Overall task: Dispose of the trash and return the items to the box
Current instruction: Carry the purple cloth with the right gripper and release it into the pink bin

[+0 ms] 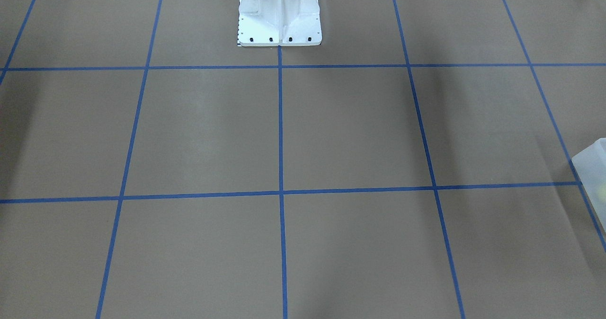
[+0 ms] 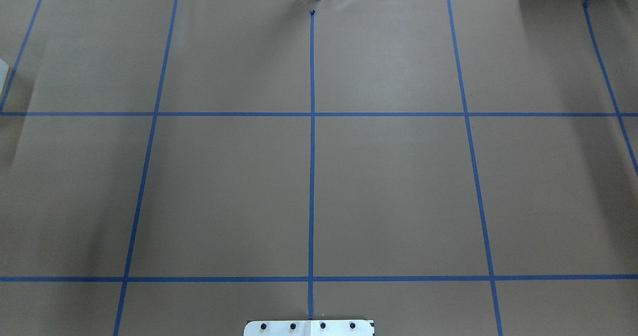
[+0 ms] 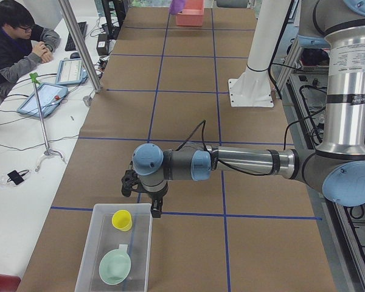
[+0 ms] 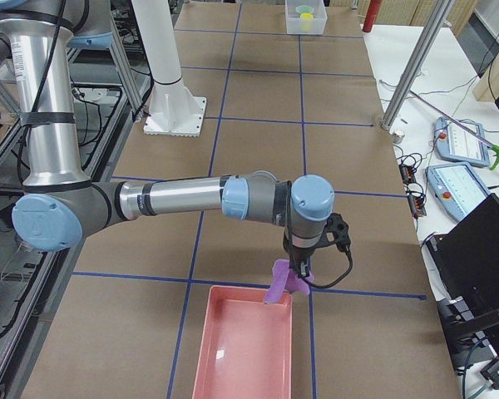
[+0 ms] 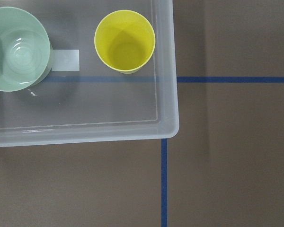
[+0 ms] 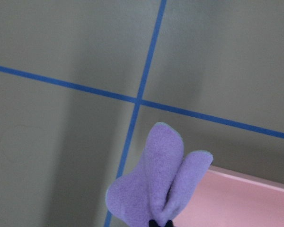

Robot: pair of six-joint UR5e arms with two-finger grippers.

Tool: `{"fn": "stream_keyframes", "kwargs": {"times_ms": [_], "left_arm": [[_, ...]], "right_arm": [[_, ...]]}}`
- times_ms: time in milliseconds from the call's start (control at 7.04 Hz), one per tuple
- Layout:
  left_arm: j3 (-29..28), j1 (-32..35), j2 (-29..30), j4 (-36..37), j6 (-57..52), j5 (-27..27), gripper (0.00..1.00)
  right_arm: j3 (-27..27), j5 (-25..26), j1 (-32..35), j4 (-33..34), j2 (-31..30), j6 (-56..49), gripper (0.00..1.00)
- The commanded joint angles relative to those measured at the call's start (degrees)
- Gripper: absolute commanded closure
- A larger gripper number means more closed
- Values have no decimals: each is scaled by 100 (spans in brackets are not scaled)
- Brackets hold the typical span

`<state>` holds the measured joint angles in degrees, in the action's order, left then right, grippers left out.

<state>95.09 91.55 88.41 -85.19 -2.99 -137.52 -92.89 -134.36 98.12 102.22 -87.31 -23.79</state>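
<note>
Gridding brown paper (image 2: 398, 186), blue tape (image 2: 312, 176); right fingers (image 6: 154, 223) clamped on purple cloth (image 6: 156, 184); left fingers (image 3: 156, 208): state unclear.

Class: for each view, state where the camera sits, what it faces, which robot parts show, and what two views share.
Front-facing: across the table, facing the robot; base only.
Overhead: behind the robot, looking forward and down; base only.
Left side: table's left end; left gripper above the clear box.
Right side: table's right end; right gripper holds purple cloth over pink tray.
Left wrist: straight down into the box; no gripper.
Right wrist: down at cloth and tray.
Shared: yellow cup, left-side and left-wrist views.
</note>
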Motion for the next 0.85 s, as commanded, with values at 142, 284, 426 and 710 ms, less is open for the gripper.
{"fn": "stream_keyframes", "kwargs": {"times_ms": [142,284,426,710], "left_arm": [[1,-50,9,-24,0,-3,1],[1,-59,9,-33,0,-3,1],[1,-67,9,-33,0,-3,1],[1,-67,9,-33,0,-3,1]], "right_arm": [[114,532,471,-70,-733,-1118,100],[122,742,471,-106,-874,-1180,100],[183,849,506,-367,-1076,-1415,100],[376,867,533,-466,-1061,-1400,100]]}}
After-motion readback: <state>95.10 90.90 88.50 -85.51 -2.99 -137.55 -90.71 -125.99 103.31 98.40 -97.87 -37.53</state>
